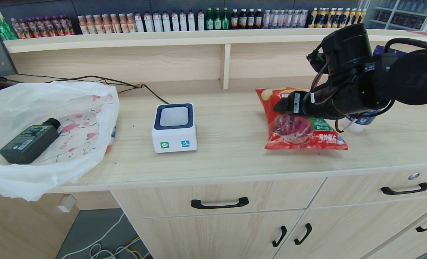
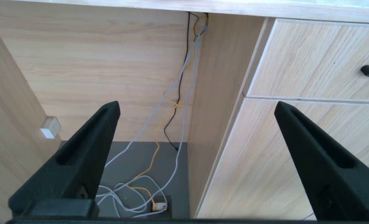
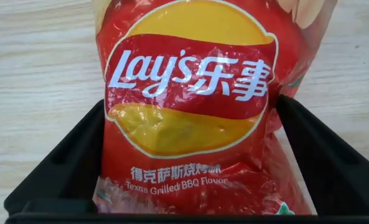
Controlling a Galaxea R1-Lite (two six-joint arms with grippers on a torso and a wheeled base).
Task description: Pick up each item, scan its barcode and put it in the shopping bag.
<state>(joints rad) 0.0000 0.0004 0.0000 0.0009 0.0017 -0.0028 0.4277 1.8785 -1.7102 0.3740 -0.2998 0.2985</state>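
Note:
A red bag of chips (image 1: 303, 136) lies flat on the right side of the wooden counter (image 1: 231, 158). My right gripper (image 1: 289, 108) is down over its upper half. In the right wrist view the bag (image 3: 190, 143) sits between the two spread black fingers (image 3: 66, 168) of the right gripper (image 3: 190, 106), which is open and straddles it. The white and blue barcode scanner (image 1: 174, 127) stands mid-counter. The white plastic shopping bag (image 1: 55, 97) lies open at the left with a dark bottle (image 1: 30, 141) in it. My left gripper (image 2: 196, 109) hangs open below counter height, holding nothing.
A white and blue bottle (image 1: 359, 124) stands behind my right arm, mostly hidden. A black cable (image 1: 91, 78) runs along the counter's back to the scanner. A raised shelf (image 1: 199, 36) with several drink bottles borders the back. Drawers (image 1: 219, 201) lie below the front edge.

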